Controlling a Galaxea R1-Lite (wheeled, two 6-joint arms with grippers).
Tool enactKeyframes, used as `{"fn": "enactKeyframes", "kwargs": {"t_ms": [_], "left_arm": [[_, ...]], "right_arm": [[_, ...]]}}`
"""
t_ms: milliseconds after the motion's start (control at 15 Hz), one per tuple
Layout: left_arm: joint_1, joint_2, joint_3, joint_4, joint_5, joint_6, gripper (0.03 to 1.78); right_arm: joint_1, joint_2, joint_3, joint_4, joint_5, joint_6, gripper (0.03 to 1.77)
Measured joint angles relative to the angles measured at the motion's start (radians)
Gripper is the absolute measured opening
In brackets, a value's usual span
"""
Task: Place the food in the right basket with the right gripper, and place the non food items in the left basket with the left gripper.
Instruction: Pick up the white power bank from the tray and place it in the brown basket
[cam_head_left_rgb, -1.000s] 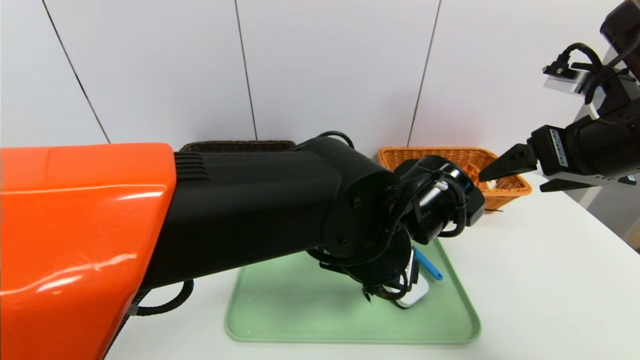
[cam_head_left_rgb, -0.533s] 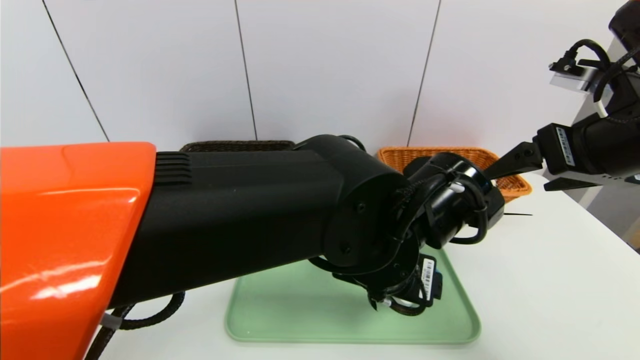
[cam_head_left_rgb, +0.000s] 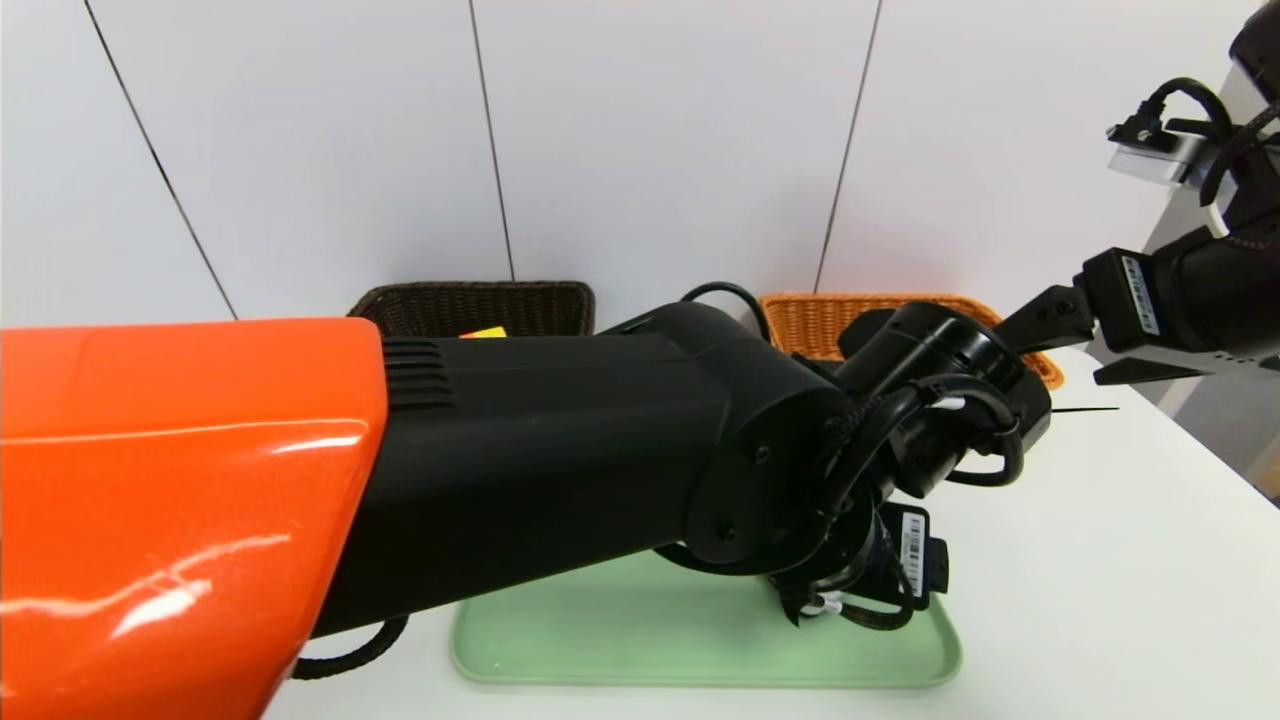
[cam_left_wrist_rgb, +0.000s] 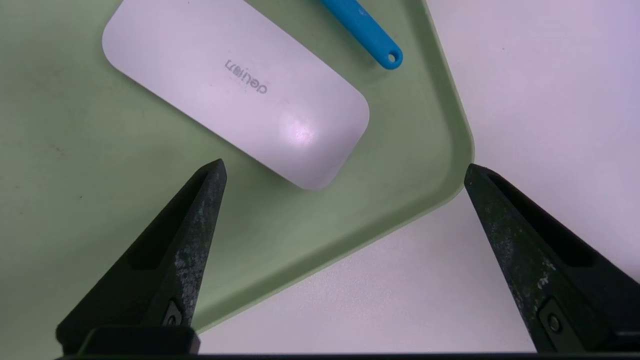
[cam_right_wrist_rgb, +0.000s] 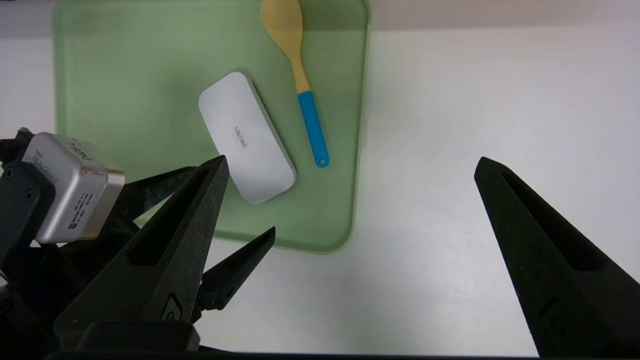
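on the green tray (cam_right_wrist_rgb: 100, 75), under the wide-open, empty left gripper (cam_left_wrist_rgb: 345, 172), the flat white case (cam_left_wrist_rgb: 235, 85) looks light, rigid and slick, best pinched across its short sides, while the right gripper (cam_right_wrist_rgb: 350, 165) hangs open.

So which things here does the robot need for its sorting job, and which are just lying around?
For the job:
- white case
- wooden spoon
- dark basket
- orange basket
- left gripper, open above the case
- right gripper, open, held higher up

Just there:
- green tray
- white table
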Motion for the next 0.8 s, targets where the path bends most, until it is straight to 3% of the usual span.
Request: {"fn": "enactKeyframes", "kwargs": {"t_ms": [133, 667, 800], "left_arm": [[0.0, 0.01, 0.0, -0.02, 0.04, -0.004, 1.69], [-0.049, 0.072, 0.0, -0.04, 0.346, -0.082, 1.69], [-0.059, 0.076, 0.0, -0.075, 0.359, -0.079, 1.69]], "right_arm": [[0.0, -0.001, 0.0, 0.0, 0.0, 0.0, 1.7], [0.001, 0.0, -0.002, 0.0, 0.0, -0.008, 1.7], [0.008, 0.0, -0.002, 0.0, 0.0, -0.005, 1.7]]}}
